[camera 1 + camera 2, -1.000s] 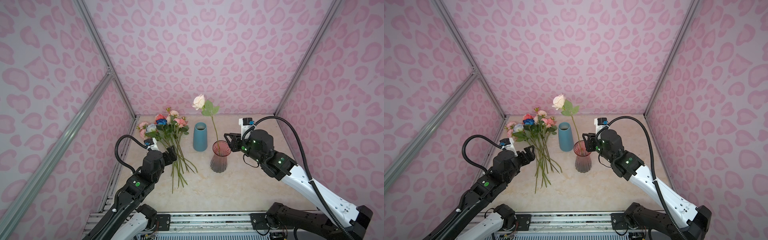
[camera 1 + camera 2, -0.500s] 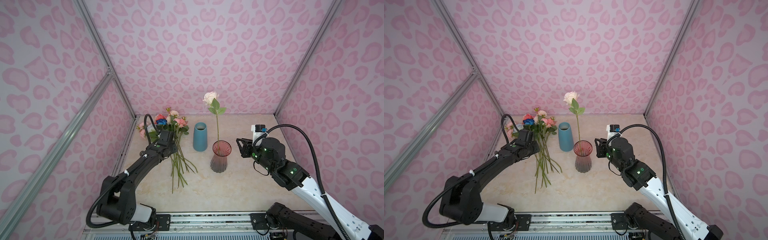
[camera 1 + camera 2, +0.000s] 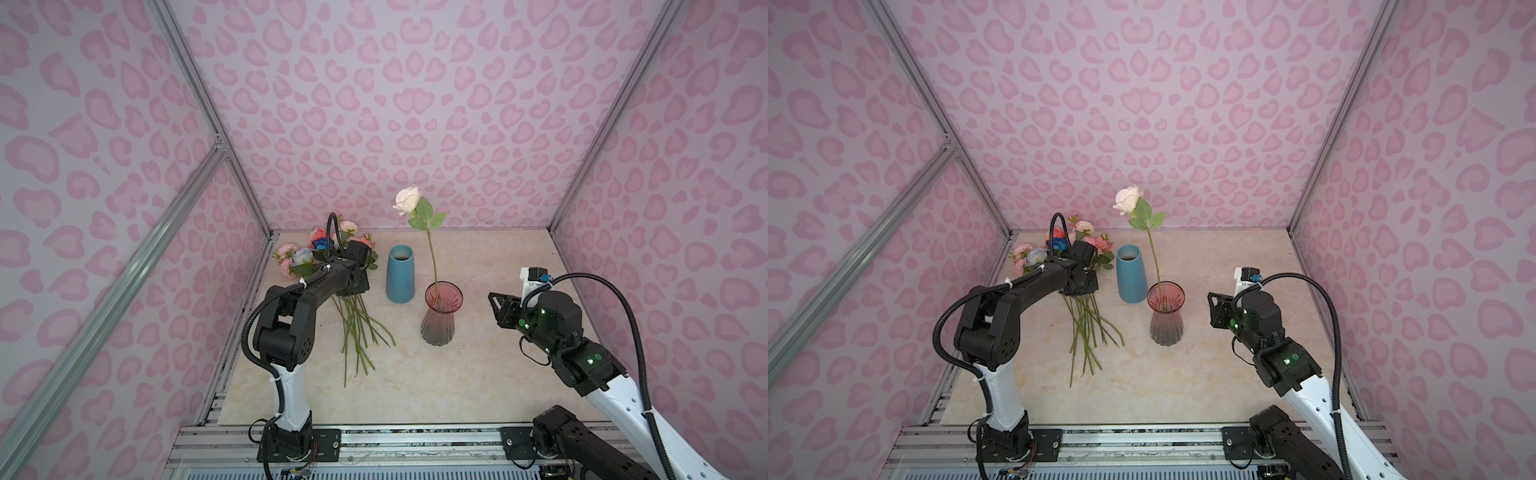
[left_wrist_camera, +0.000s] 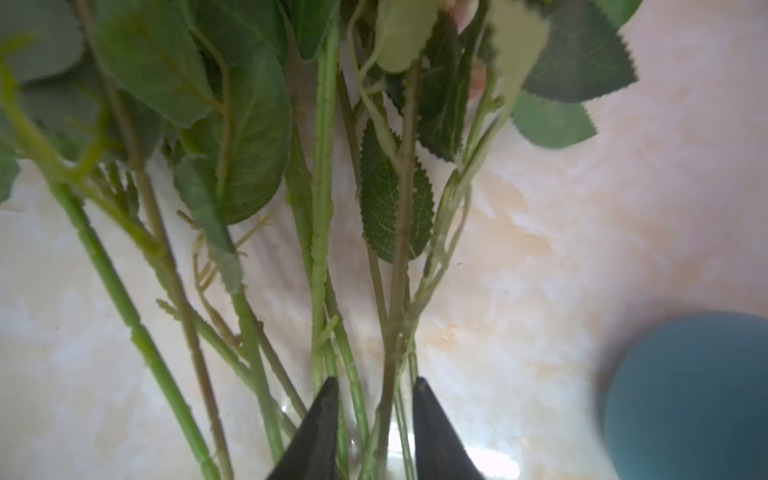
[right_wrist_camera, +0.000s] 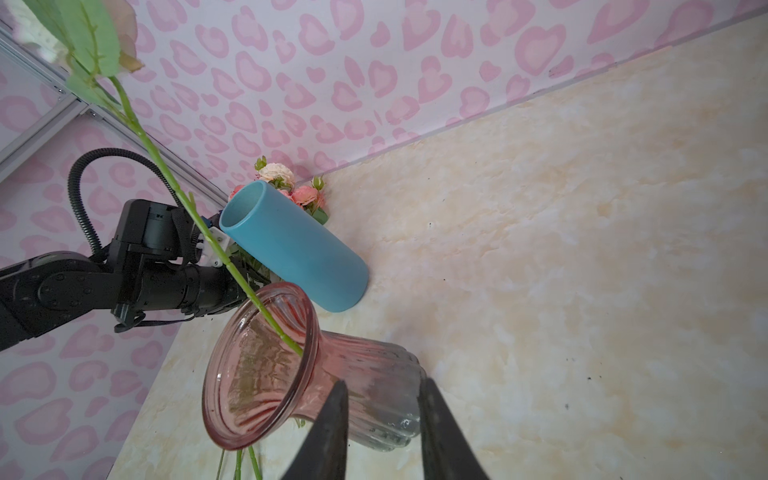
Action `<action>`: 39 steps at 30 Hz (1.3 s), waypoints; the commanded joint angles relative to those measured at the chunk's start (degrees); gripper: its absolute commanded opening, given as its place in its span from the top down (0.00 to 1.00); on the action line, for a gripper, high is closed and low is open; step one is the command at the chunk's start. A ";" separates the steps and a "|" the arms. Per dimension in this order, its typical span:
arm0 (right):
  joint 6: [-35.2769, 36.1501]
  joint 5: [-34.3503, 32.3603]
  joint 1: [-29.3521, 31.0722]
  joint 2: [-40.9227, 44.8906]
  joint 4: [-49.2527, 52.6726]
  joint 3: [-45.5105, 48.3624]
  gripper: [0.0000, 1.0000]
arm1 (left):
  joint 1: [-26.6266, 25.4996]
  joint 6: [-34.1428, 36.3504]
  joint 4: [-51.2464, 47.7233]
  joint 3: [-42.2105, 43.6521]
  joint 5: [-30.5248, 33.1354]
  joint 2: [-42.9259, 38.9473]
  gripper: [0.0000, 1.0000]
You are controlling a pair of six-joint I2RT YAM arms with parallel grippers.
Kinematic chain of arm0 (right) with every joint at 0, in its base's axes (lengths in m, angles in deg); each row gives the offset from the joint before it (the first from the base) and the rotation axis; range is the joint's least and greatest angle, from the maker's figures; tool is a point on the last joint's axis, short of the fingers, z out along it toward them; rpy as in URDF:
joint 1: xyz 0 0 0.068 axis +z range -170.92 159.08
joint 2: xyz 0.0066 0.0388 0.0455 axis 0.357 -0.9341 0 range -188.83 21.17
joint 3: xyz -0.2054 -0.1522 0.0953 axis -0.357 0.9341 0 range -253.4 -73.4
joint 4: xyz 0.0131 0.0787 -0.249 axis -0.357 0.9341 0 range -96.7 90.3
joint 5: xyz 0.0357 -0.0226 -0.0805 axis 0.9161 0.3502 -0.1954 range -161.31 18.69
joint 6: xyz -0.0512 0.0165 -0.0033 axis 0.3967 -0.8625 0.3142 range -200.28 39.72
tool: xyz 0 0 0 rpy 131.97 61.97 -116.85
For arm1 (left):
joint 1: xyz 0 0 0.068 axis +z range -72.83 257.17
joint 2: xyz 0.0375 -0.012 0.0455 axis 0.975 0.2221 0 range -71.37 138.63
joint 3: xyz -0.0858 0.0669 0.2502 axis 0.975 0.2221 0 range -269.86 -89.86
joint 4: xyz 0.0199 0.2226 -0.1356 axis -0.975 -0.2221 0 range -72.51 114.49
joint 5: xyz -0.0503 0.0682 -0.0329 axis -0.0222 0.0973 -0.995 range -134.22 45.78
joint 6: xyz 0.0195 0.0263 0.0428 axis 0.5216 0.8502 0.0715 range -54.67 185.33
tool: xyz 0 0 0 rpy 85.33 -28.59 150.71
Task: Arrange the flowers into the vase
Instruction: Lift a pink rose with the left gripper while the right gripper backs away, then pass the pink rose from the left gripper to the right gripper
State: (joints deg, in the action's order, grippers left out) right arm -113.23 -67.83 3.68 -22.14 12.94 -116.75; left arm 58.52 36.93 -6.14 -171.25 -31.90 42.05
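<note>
With the cream rose [image 3: 407, 200] left in the pink ribbed glass vase [image 3: 440, 320], my right pincer [image 5: 380, 388] has backed off ajar and empty, while my left pincer [image 4: 374, 384] has narrowed round the piled green flower stems [image 3: 357, 328] at the vase's 10 o'clock, grip unconfirmed.

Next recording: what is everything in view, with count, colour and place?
rose: one, cream, standing in glass vase
glass vase: one, pink, table centre
blue vase: one, teal, upright, beside glass vase
flowers: a bunch, count unclear; pink, coral, blue; lying at table's left
table: one, beige marble
walls: three, pink print
left gripper: black, jaws astride the bunch's stems, grip unclear
right gripper: black, jaws open, empty, right of glass vase
</note>
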 commanded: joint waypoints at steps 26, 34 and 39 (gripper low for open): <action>0.09 3.46 -1.70 0.93 -1.39 -0.07 0.70 | -1.37 5.11 -0.96 -1.29 -4.13 -20.08 0.96; 1.63 7.87 -1.66 1.49 -3.85 -0.81 0.66 | -2.91 6.99 15.66 12.41 -11.23 -41.13 0.96; 2.63 13.25 0.86 0.60 -7.19 -2.20 0.63 | -4.27 7.07 23.22 17.30 -19.31 -52.14 0.96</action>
State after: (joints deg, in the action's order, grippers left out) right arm -112.14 -58.56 3.16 -21.03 9.46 -117.93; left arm 54.62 43.07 7.78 -155.18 -44.66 -6.51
